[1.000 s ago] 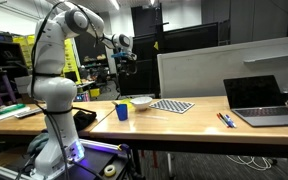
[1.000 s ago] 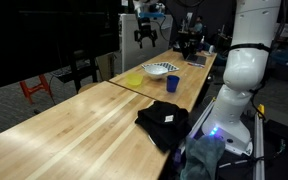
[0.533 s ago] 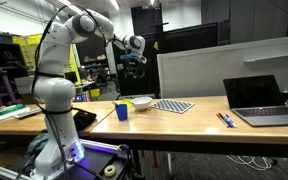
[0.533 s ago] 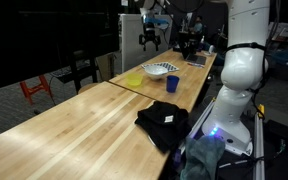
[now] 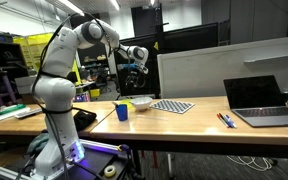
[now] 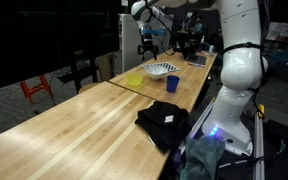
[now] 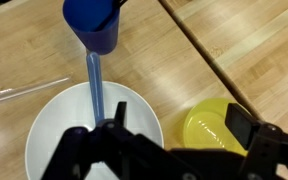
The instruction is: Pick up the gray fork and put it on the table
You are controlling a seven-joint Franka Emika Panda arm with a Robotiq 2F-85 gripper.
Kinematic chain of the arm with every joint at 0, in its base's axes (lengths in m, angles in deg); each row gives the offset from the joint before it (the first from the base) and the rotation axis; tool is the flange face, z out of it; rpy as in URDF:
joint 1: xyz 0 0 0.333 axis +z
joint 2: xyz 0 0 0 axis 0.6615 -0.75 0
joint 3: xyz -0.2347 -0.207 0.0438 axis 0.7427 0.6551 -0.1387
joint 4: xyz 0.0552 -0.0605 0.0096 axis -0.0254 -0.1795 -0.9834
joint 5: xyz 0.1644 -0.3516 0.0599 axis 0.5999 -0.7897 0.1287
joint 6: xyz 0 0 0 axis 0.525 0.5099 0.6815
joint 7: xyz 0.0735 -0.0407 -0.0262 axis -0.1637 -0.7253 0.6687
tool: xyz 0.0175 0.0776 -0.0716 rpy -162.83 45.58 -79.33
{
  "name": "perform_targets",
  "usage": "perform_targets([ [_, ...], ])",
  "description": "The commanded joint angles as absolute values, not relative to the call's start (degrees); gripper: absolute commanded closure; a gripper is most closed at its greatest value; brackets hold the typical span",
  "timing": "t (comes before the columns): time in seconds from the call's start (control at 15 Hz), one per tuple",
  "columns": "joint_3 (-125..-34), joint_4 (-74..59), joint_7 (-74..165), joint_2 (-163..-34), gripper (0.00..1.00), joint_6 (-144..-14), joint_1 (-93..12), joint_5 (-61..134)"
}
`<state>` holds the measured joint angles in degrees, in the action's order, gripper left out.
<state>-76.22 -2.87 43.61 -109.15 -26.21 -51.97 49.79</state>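
Wood table (image 7: 234, 40) has the white bowl (image 7: 39, 125) on it, gray fork (image 7: 92, 85) leaning inside with its handle toward the blue cup (image 7: 92, 22); gripper (image 7: 176, 125) hovers over the bowl, fingers spread wide, empty

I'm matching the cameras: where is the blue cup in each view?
In an exterior view: cup left of centre, just left of the bowl.
In an exterior view: cup right of centre, below-right of the bowl.
Wrist view: cup at the top edge, above the bowl.
Shared landmark: the white bowl.
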Motion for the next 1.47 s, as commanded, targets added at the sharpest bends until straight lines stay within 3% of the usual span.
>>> perform_targets([
  [0.0,-74.88,-2.61,43.89,-109.34,0.0,-27.6,-53.39,50.12],
  [0.8,-70.51,-16.05,44.78,-105.75,0.0,-35.63,-59.15,49.71],
  [1.4,-69.8,-32.62,45.39,-92.9,0.0,-39.18,-57.85,46.58],
])
